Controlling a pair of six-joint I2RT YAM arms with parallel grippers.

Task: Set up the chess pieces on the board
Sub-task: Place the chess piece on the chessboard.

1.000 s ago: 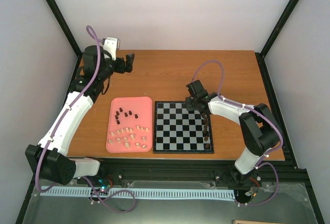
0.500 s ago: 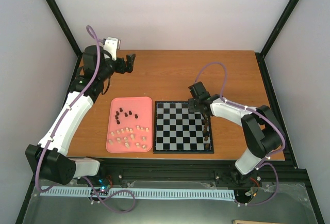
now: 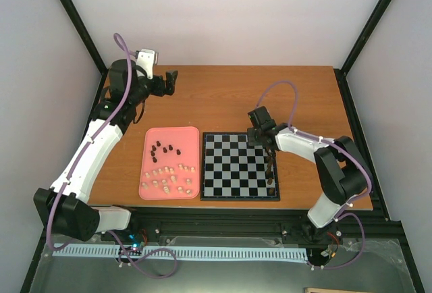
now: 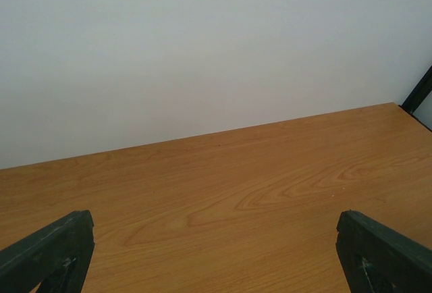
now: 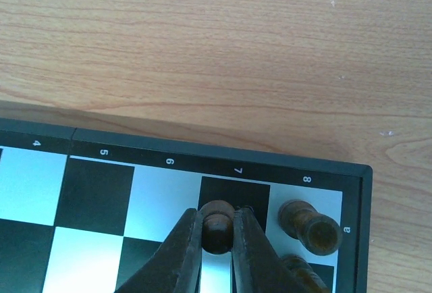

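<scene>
- Gripping a dark pawn, the right gripper holds it over the board's far right corner.
- Left gripper gapes empty.
- A few dark pieces stand placed (most wait on the pink tray).

A robotics lab cell: white panel walls, black frame posts, two arms at a wooden table.

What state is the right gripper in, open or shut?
The right gripper is shut on a dark chess piece: both fingers press its round head, above the board.
</scene>
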